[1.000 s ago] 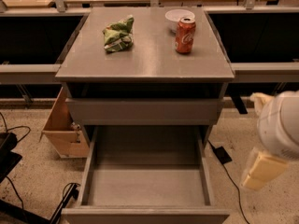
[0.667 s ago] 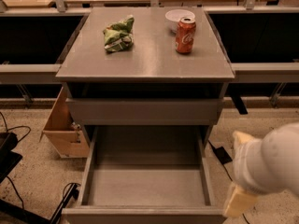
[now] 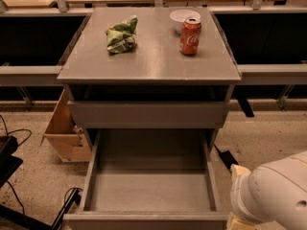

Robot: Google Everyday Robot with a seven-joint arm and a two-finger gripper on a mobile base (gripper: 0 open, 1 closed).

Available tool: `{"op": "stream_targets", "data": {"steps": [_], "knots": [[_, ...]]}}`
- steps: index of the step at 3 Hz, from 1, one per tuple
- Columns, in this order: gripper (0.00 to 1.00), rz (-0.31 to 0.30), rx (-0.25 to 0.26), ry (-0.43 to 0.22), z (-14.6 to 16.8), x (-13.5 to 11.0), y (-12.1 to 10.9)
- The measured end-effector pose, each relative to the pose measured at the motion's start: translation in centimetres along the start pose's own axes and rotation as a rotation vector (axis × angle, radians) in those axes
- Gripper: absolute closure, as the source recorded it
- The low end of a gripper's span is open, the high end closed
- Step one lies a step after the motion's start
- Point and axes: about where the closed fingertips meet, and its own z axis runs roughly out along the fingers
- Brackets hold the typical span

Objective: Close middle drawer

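The grey metal desk [image 3: 153,56] fills the middle of the view, its flat top carrying three small things, with an upper drawer front [image 3: 146,114] just under the top. Below that, the middle drawer [image 3: 148,190] stands pulled far out of the body. Its shallow tray runs straight toward the camera and is bare inside. Its flat, handle-less front faces the camera and lies crosswise, left to right, along the bottom edge of the view. The robot's white arm [image 3: 276,195] bulks in the lower right corner, near the drawer's right wall. An open cardboard box [image 3: 64,133] sits on the floor at the desk's left side, tilted outward (dark cables [image 3: 67,200] trail over the floor in front of it). On the desk, a crumpled green bag [image 3: 121,34] lies left of centre. A red soda can [image 3: 190,36] stands upright toward the right, with a white bowl [image 3: 181,16] just behind it. The claw [image 3: 235,222] shows only as two cream pieces, one at the wrist's upper left and one at the bottom edge, just beside the drawer's front right corner and mostly hidden by the arm. It is apart, but I cannot tell whether it touches the drawer.
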Motion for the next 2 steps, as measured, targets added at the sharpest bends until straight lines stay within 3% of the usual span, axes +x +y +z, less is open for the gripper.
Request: {"op": "stream_targets", "data": {"steps": [1,2], "knots": [[0.0,0.0,-0.03,0.002,3.6,-0.2,0.5],[0.17,-0.015,-0.107,0.005,11.1,-0.3,3.6]]}}
